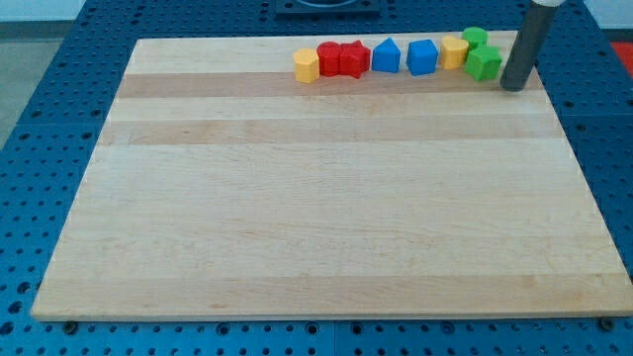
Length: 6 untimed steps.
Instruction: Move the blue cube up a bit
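Note:
The blue cube [422, 56] sits near the view's top edge of the wooden board [326, 198], in a row of blocks. To its left is a blue house-shaped block [386, 55]; to its right is a yellow block [453, 50]. My tip [512, 88] is at the view's top right, to the right of the whole row and just right of a green block [484, 63]. It is about 90 pixels right of the blue cube and does not touch it.
The row also holds a yellow hexagonal block [307, 65] at the left end, a red block [329, 58], a red star-like block [353, 57], and a second green block [475, 38] at the top right. The board lies on a blue perforated table [40, 148].

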Available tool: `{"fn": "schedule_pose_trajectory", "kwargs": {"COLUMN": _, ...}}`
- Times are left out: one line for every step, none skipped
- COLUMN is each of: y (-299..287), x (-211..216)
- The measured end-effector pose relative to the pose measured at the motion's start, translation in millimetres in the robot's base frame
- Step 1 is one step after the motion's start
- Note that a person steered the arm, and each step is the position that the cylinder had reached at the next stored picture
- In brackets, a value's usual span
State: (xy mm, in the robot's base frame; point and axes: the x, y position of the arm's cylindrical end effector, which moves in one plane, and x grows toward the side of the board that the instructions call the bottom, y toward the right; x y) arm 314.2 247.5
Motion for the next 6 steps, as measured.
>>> {"fn": "schedule_pose_trajectory", "kwargs": {"y": -34.8, "x": 11.6}}
{"fn": "schedule_pose_trajectory", "kwargs": {"y": -88.8, "x": 12.4}}
{"fn": "schedule_pose_trajectory", "kwargs": {"y": -112.4, "x": 2.2}}
{"fn": "schedule_pose_trajectory", "kwargs": {"y": -112.4, "x": -32.6}}
{"fn": "schedule_pose_trajectory", "kwargs": {"y": -65.8, "x": -41.7}}
{"fn": "schedule_pose_trajectory", "kwargs": {"y": -49.7, "x": -42.0}}
